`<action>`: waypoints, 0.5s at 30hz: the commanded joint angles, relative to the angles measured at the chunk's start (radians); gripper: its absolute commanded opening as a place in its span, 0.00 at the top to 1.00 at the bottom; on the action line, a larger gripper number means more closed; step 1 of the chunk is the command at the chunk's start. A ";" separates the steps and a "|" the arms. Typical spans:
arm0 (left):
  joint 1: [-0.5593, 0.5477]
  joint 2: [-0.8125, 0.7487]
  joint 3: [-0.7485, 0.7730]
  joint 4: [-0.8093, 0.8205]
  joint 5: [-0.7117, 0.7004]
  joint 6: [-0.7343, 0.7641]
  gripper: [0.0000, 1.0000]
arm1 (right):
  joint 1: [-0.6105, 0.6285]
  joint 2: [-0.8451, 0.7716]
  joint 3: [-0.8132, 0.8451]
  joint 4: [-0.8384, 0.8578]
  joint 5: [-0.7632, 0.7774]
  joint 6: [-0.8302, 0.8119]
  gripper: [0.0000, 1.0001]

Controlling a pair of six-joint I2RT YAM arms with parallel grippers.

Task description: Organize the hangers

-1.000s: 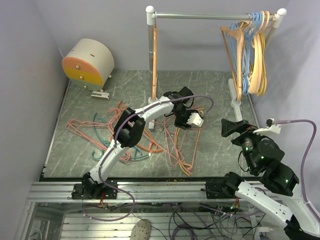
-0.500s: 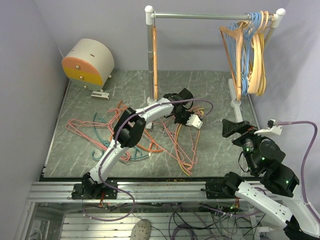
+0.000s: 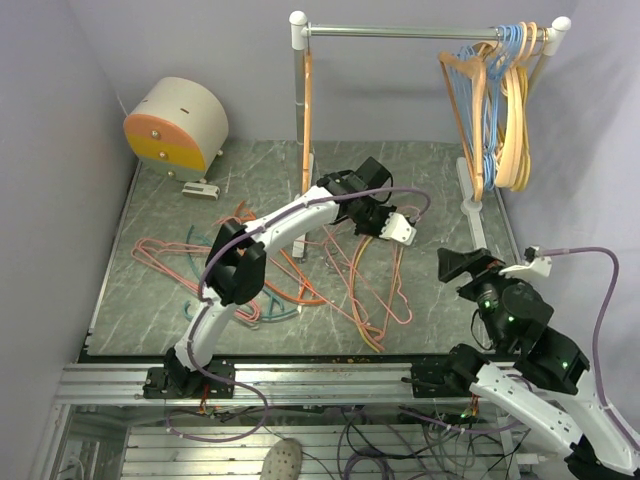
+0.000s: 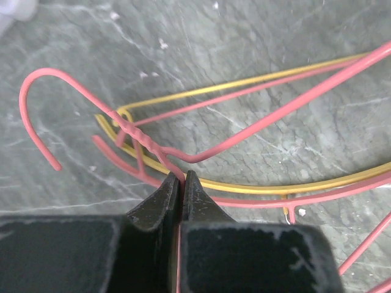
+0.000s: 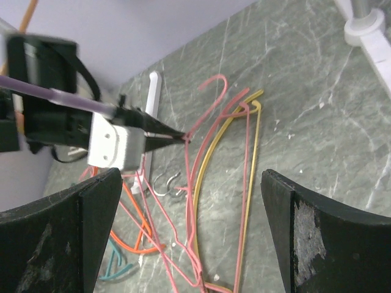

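Left arm stretches across the worktop (image 3: pixel 160 290), wrist tipped down — the left gripper (image 4: pixel 181 178) pinches a pink hanger (image 4: pixel 135 131) just below its twisted neck, beside a yellow hanger (image 4: pixel 256 190). The right gripper (image 5: pixel 190 177) hangs apart, spread wide.

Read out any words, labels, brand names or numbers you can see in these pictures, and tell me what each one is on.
None: no text can be read in any view. The round drawer unit, the clothes rail, the pink hanger and the left end effector gripping it show no writing.
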 commanded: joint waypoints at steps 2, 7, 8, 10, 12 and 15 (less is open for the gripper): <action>-0.030 -0.100 0.020 -0.013 -0.010 -0.041 0.93 | -0.001 0.062 -0.061 0.018 -0.120 0.058 0.02; -0.032 -0.140 0.020 -0.032 -0.020 -0.035 0.93 | -0.001 0.153 -0.105 0.061 -0.223 0.055 0.01; -0.032 -0.149 0.012 -0.028 -0.023 -0.038 0.93 | -0.001 0.159 -0.115 0.079 -0.247 0.054 0.01; -0.032 -0.166 -0.005 -0.019 -0.030 -0.045 0.93 | 0.000 0.164 -0.140 0.124 -0.295 0.045 0.01; -0.033 -0.180 -0.021 -0.004 -0.042 -0.056 0.93 | 0.000 0.175 -0.162 0.149 -0.331 0.057 0.01; -0.034 -0.196 -0.034 0.010 -0.060 -0.069 0.93 | 0.000 0.197 -0.195 0.169 -0.378 0.093 0.01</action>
